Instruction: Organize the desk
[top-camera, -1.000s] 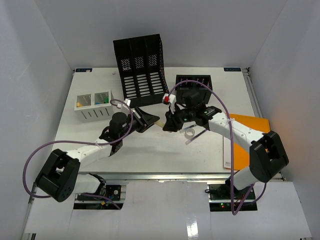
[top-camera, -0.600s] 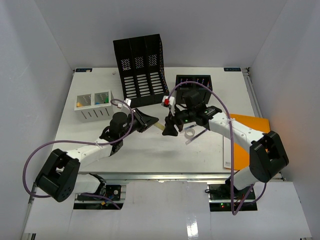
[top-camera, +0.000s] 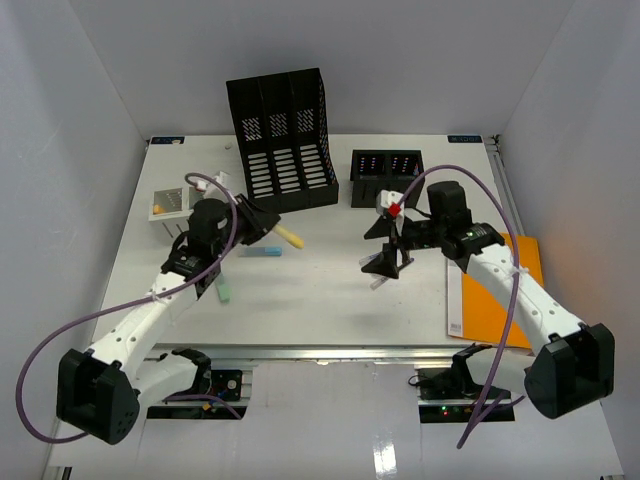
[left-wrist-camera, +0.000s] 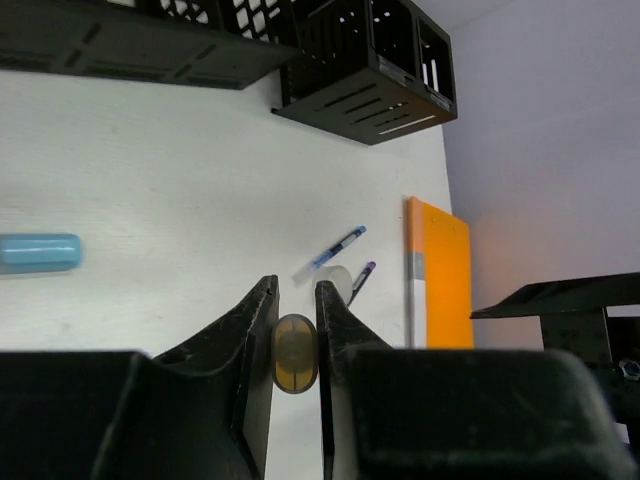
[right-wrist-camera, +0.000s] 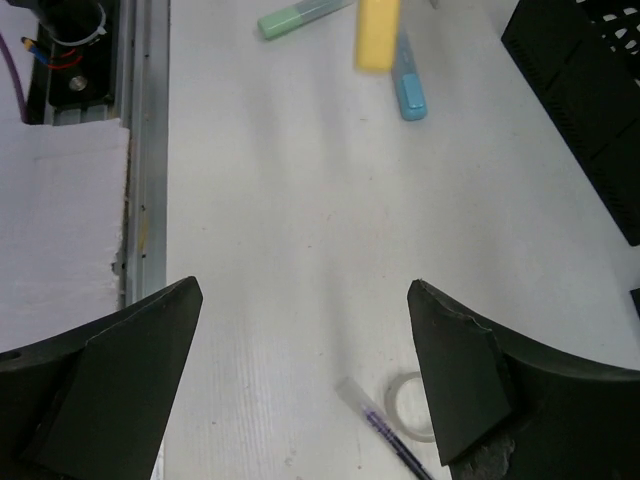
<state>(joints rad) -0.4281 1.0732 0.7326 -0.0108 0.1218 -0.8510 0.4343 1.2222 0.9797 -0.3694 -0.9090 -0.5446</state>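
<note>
1. Left gripper (left-wrist-camera: 297, 292): both fingers (left-wrist-camera: 255, 330) are clamped on a yellow highlighter (left-wrist-camera: 295, 352). The left wrist view shows it end-on between the pads.
2. In the top view the yellow highlighter projects from the fingertips toward the middle of the desk (top-camera: 330, 310), held above the surface.
3. Right gripper (right-wrist-camera: 300, 300): the fingers (right-wrist-camera: 120, 370) are spread wide apart with nothing between them. It hangs above the desk, right of centre.
4. Below the right gripper, a clear tape ring (right-wrist-camera: 410, 405) lies flat with a dark pen (right-wrist-camera: 390, 432) just beside it.
5. A blue highlighter (top-camera: 262, 253) lies on the desk just beside the left gripper, on the side toward the front edge.
6. A green highlighter (top-camera: 222, 290) lies nearer the front-left corner, partly under the left arm.
7. A white compartment box (top-camera: 168, 203) stands near the left edge, partly hidden by the left arm.
8. A tall black file rack (top-camera: 280, 140) stands at the far edge, left of centre.
9. A low black organiser (top-camera: 385, 165) stands at the far edge, right of centre.
10. An orange notebook (top-camera: 500, 290) lies flat along the right edge, partly under the right arm.
11. The desk is the white tabletop that carries all items. Its silver rail (right-wrist-camera: 145, 150) runs along the front edge.
</note>
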